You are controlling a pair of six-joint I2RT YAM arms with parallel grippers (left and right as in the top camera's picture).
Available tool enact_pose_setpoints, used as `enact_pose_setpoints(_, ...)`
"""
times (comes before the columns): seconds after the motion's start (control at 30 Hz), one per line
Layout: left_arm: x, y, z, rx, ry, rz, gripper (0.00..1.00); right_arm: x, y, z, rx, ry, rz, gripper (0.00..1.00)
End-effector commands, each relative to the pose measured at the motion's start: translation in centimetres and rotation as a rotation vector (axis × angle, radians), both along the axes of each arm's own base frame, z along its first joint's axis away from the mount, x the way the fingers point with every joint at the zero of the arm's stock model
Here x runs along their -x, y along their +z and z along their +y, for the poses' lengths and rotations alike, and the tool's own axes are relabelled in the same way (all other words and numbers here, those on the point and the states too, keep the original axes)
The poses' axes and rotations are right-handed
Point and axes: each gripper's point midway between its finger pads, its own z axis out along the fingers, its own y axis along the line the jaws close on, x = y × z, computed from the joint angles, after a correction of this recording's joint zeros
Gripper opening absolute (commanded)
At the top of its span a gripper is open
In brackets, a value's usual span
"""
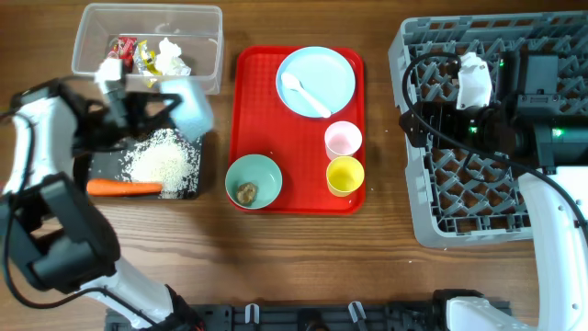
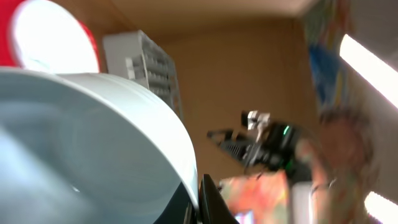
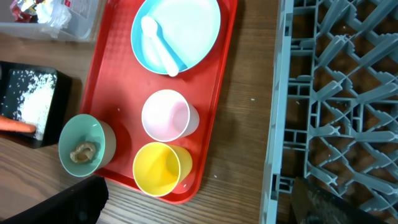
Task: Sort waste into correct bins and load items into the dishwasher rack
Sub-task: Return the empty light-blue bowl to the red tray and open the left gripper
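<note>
Your left gripper [image 1: 163, 101] is pressed together on the rim of a light blue round bowl [image 1: 188, 103], holding it tipped on its side above the far right corner of the shallow black rectangular tray [image 1: 83, 167]. In the left wrist view the bowl's wall fills the near side, with a dark fingertip [image 2: 204, 198] right at its edge. White rice grains [image 1: 165, 161] lie heaped in that tray beside an orange carrot [image 1: 124, 188], so I judge the bowl to be emptied or nearly so.

Treat this bowl as light, stiff and smooth, probably plastic. A pinch on the thin rim carries it well enough, but it can pivot between the pads if you swing quickly. Keep the wrist slow and the pinch deep over the lip, not on the very edge. It looks unlikely to break; slipping is the greater risk.

Your right gripper [image 1: 413, 124] hangs with its jaws spread wide and nothing between them, over the left edge of the large grey plastic pegged rack [image 1: 478, 202].

On the red serving tray [image 1: 253, 119] wait a pale mint green bowl [image 1: 254, 179] holding a small brown food lump [image 1: 246, 192], a pink cup [image 1: 343, 140] and a yellow cup [image 1: 344, 175]. Take the cups by the rim too.
</note>
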Motion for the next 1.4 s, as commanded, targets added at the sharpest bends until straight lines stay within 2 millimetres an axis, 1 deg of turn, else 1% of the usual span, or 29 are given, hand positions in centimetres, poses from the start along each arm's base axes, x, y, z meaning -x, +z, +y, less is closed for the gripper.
enact_pose_setpoints(0.0,0.2,2.3,-5.0,-0.135,-0.166,-0.275,0.04,-0.3,-0.3,-0.1,0.012,-0.006,0.007,0.97)
enact_pose_setpoints(0.03,0.2,2.1,-6.5,-0.166,-0.215,-0.305,0.04,-0.3,-0.3,-0.1,0.012,-0.006,0.007,0.97)
enact_pose_setpoints(0.1,-0.2,1.6,-8.5,-0.224,-0.277,-0.318,0.04,-0.3,-0.3,-0.1,0.013,-0.006,0.007,0.97)
enact_pose_setpoints(0.17,-1.2,-0.1,-10.6,-0.339,-0.316,-0.281,0.04,-0.2,-0.3,-0.1,0.012,-0.007,0.008,0.97)
enact_pose_setpoints(0.2,-2.2,-1.3,-11.3,-0.424,-0.302,-0.226,0.04,-0.2,-0.3,-0.1,0.011,-0.01,0.01,0.97)
enact_pose_setpoints(0.27,-4.5,-3.9,-12.2,-0.612,-0.209,-0.112,0.04,-0.2,-0.3,-0.1,0.009,-0.011,0.013,0.97)
enact_pose_setpoints(0.3,-5.7,-5.1,-12.4,-0.723,-0.144,-0.086,0.04,-0.1,-0.4,-0.1,0.009,-0.012,0.015,0.97)
enact_pose_setpoints(0.4,-7.5,-6.6,-12.9,-0.91,-0.029,-0.08,0.04,0.0,-0.4,-0.1,0.01,-0.011,0.021,0.97)
enact_pose_setpoints(0.47,-8.0,-7.3,-12.8,-1.023,0.021,-0.089,0.04,0.1,-0.5,-0.1,0.01,-0.011,0.027,0.97)
enact_pose_setpoints(0.6,-8.0,-8.6,-12.5,-1.222,0.077,-0.104,0.04,0.0,-0.5,-0.1,0.011,-0.009,0.023,0.97)
enact_pose_setpoints(0.7,-7.7,-9.3,-12.5,-1.319,0.092,-0.109,0.04,-0.1,-0.4,-0.1,0.011,-0.009,0.017,0.97)
enact_pose_setpoints(0.83,-6.7,-10.6,-13.4,-1.345,0.05,-0.101,0.04,-0.1,-0.4,-0.1,0.011,-0.009,0.018,0.97)
enact_pose_setpoints(1.2,-4.9,-16.4,-15.3,-1.407,-0.098,-0.02,0.04,0.0,-0.5,-0.1,0.011,-0.01,0.024,0.97)
enact_pose_setpoints(1.3,-4.5,-16.9,-15.8,-1.414,-0.121,-0.016,0.04,0.0,-0.5,-0.1,0.011,-0.01,0.024,0.97)
enact_pose_setpoints(1.37,-4.4,-17.0,-16.0,-1.414,-0.125,-0.019,0.04,0.0,-0.5,-0.1,0.011,-0.01,0.024,0.97)
